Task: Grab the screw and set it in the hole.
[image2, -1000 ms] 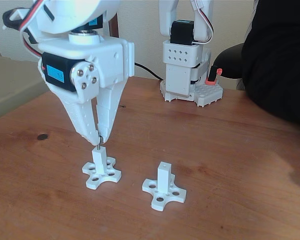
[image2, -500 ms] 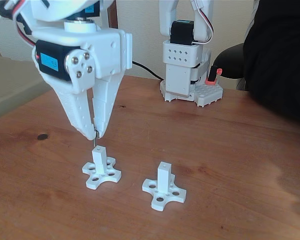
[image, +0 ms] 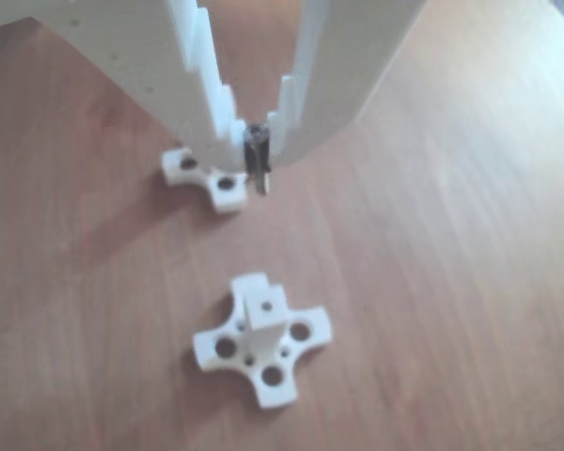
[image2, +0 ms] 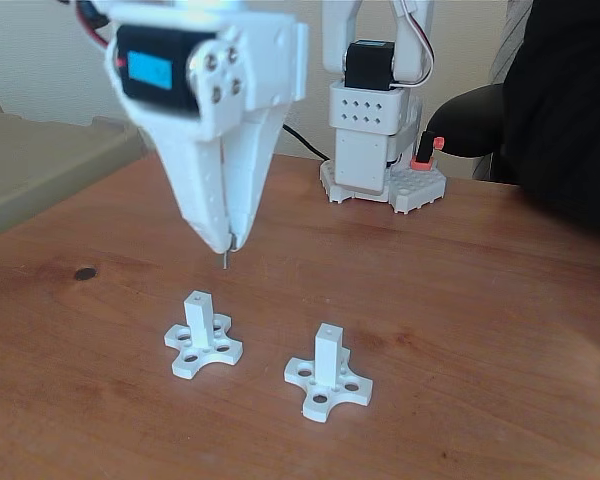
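While pinched in the tool (image2: pixel 228 243), the screw (image: pixel 257 162) hangs from its tips.

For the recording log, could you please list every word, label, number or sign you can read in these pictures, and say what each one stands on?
No text can be read in either view.
Blue sticker on the black servo motor in the white gripper's wrist: print, if any, too blurred to read.
Black servo motor on the white arm base at the back: no legible marking.
White plastic posts with cross-shaped bases: plain, unmarked.
Brown wooden table: no writing.
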You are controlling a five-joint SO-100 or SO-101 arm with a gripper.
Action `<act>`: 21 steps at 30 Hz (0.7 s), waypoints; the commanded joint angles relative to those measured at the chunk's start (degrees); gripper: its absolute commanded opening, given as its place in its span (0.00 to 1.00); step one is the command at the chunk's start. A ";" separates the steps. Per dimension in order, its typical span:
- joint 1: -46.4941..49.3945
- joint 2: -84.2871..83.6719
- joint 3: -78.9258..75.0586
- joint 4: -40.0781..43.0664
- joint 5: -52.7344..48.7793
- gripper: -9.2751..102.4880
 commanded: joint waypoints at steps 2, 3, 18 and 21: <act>-3.16 6.77 -0.79 0.09 0.88 0.04; -3.69 6.86 -0.53 0.09 1.05 0.04; -8.79 7.12 3.08 -2.64 2.20 0.04; -9.32 6.94 3.69 -3.25 2.29 0.04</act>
